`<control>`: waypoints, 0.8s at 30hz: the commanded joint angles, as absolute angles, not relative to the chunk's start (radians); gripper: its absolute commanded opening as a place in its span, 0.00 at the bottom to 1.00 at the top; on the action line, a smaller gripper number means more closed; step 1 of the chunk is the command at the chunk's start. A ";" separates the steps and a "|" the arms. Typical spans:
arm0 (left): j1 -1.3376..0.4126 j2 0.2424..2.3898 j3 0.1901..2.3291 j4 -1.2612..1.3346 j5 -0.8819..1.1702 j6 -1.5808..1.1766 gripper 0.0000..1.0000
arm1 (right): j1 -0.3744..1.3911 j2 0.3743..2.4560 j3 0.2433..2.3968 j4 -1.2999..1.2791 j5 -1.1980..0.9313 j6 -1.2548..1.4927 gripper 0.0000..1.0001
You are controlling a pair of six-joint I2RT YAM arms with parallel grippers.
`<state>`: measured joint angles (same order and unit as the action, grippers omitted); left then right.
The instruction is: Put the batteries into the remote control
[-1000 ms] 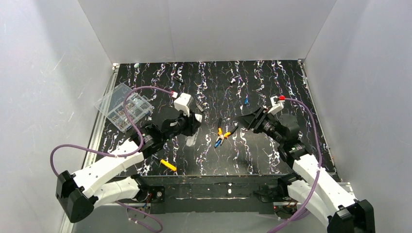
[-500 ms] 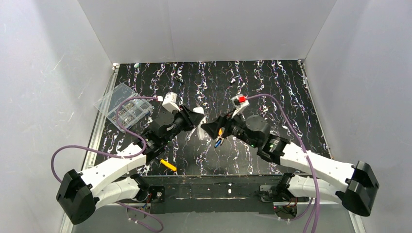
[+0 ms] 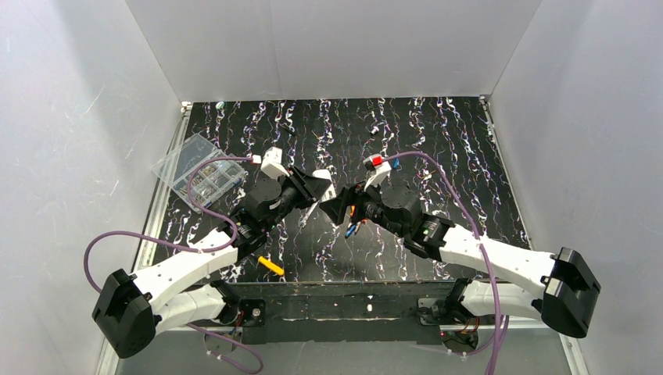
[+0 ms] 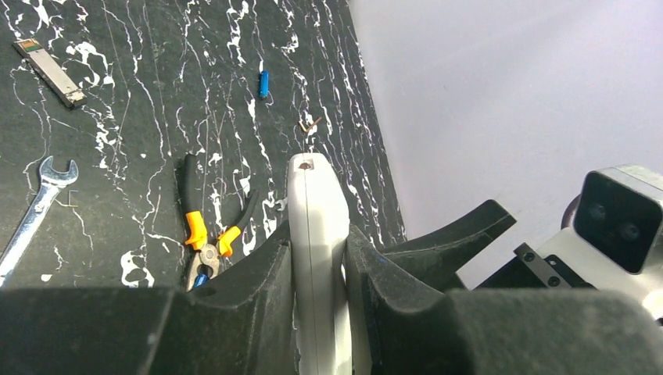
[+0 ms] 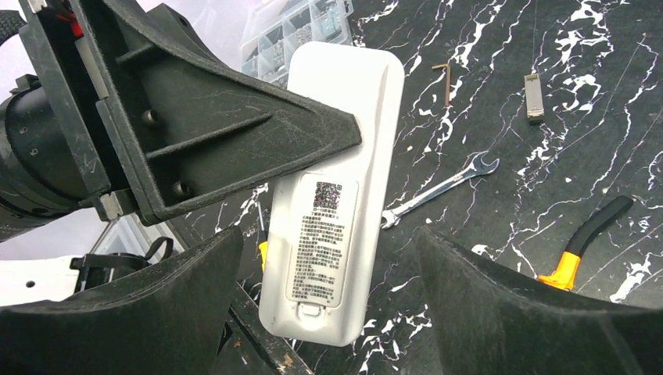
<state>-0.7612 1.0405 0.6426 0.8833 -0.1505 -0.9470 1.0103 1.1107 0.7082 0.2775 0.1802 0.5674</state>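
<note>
The left gripper (image 4: 317,238) pinches the remote control (image 4: 316,195) edge-on by its front and back faces, holding it up off the table (image 3: 438,141). The right gripper (image 5: 328,242) has its jaws spread wide. The remote's labelled back sits in the gap between them and touches neither finger. One blue battery (image 4: 263,82) lies on the table beyond the pliers (image 4: 205,234), well apart from both grippers.

Plain white walls (image 3: 328,47) enclose a black, white-veined table (image 3: 438,125).
</note>
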 commanded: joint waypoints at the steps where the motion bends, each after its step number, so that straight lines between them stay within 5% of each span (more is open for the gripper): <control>1: -0.756 1.036 0.657 0.959 -0.180 -0.973 0.00 | 1.017 1.130 0.769 0.289 0.169 0.548 0.90; 11: -0.757 1.051 0.648 0.984 -0.179 -1.014 0.00 | 1.017 1.170 0.781 0.276 0.162 0.546 0.85; 24: -0.756 1.060 0.633 1.013 -0.183 -1.049 0.04 | 1.017 1.159 0.762 0.310 0.098 0.495 0.44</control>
<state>-0.7612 1.0664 0.6323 0.9360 -0.1616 -1.0279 1.0103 1.1809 0.7391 0.2531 0.1440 0.5541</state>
